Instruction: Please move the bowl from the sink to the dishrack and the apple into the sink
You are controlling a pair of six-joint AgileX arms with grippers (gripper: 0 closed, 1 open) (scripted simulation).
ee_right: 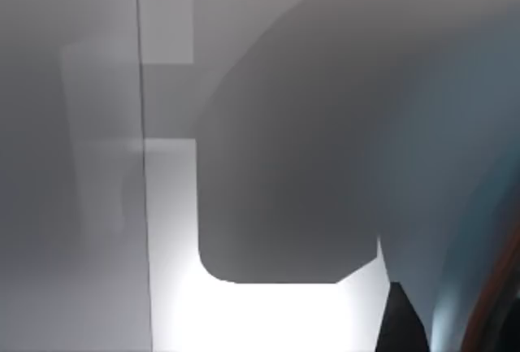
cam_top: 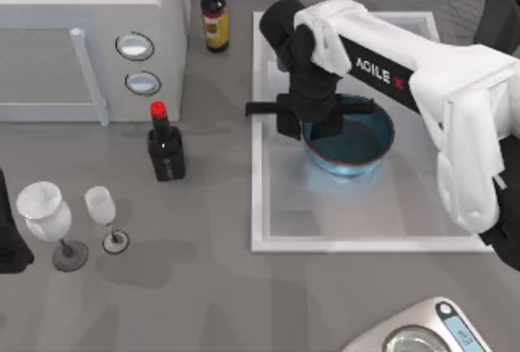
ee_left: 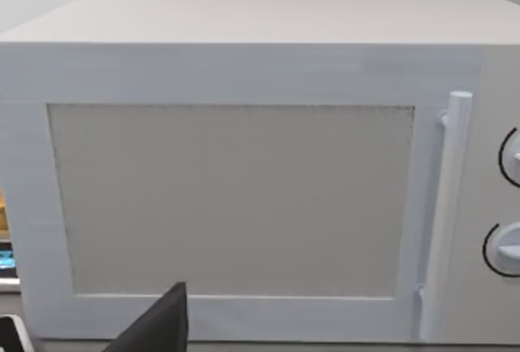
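Grey table [cam_top: 203, 287] with microwave [cam_top: 89, 35], two bottles [cam_top: 166, 145], glasses [cam_top: 49, 218], sink [cam_top: 258, 206], scale [cam_top: 422, 332].

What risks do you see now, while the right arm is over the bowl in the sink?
1. The right gripper sits at the left rim of the bowl; a rim hold on a glossy bowl may slip or tilt when lifted.
2. The bowl lies inside the sink, so a low sideways move could knock it against the raised rim.
3. The left gripper faces the microwave, parked.

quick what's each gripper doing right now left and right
Left gripper: parked facing the microwave; open or shut cannot be told.
Right gripper: down at the bowl in the sink; grip cannot be told.
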